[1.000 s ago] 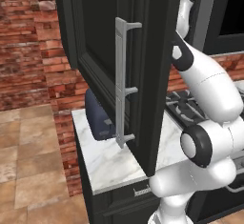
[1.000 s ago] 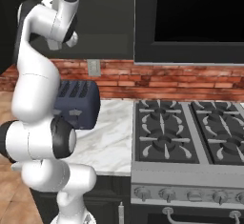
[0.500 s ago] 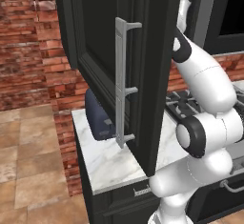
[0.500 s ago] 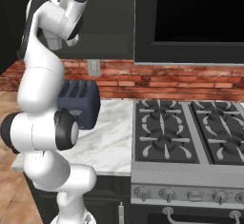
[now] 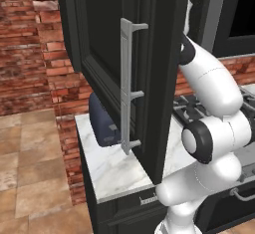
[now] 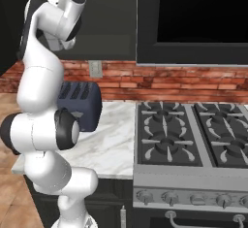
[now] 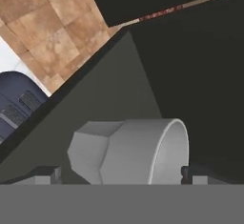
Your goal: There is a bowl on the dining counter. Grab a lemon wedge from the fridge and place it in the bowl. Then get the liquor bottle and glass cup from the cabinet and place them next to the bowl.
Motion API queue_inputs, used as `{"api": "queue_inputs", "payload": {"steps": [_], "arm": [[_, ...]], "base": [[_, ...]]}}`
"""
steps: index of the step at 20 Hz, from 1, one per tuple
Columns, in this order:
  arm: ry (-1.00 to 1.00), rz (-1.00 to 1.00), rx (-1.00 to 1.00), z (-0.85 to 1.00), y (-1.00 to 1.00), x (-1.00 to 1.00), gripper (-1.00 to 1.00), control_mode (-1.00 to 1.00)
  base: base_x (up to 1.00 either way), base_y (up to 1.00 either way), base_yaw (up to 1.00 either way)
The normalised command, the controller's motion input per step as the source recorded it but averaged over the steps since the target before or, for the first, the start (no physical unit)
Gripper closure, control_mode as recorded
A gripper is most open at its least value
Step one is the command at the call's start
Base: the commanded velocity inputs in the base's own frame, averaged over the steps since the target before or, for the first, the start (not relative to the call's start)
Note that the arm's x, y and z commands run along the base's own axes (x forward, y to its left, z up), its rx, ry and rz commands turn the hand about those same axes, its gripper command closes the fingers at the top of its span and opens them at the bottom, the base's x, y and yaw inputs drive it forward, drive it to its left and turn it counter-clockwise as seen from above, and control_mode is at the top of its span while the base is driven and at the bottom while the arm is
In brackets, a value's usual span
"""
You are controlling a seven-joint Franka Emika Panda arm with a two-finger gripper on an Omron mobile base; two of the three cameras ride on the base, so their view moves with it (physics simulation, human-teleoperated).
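Observation:
The glass cup, grey and see-through, sits on the shelf inside the black cabinet. In the rolled hand view its rim points right. My gripper is open, one dark fingertip on each side of the cup; whether they touch it I cannot tell. In the left base view the cabinet door with its long silver handle stands open, and my arm reaches up behind it. The bowl, dining counter, lemon wedge, fridge and liquor bottle are out of view.
A dark blue toaster stands on the marble worktop under the cabinet. A gas stove lies to its right below a black wall unit. The open door juts out over the worktop beside my arm.
My upper arm has swung up and further toward the cabinet. The jaws have stayed wide open, and the cabinet door has not moved.

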Motion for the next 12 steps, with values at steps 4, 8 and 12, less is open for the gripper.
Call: {"api": "queue_inputs", "payload": {"steps": [4, 8, 12], "arm": [[0.04, 0.0, 0.01, -0.2, 0.13, 0.0, -1.0, -1.0], [0.02, 0.0, 0.02, -0.05, 0.12, 0.14, -1.0, -1.0], [0.04, -0.02, 0.04, 0.0, 0.15, 0.28, -1.0, -1.0]], "base": [[0.0, 0.0, 0.0], [0.0, 0.0, 0.0], [0.0, 0.0, 0.0]]}}
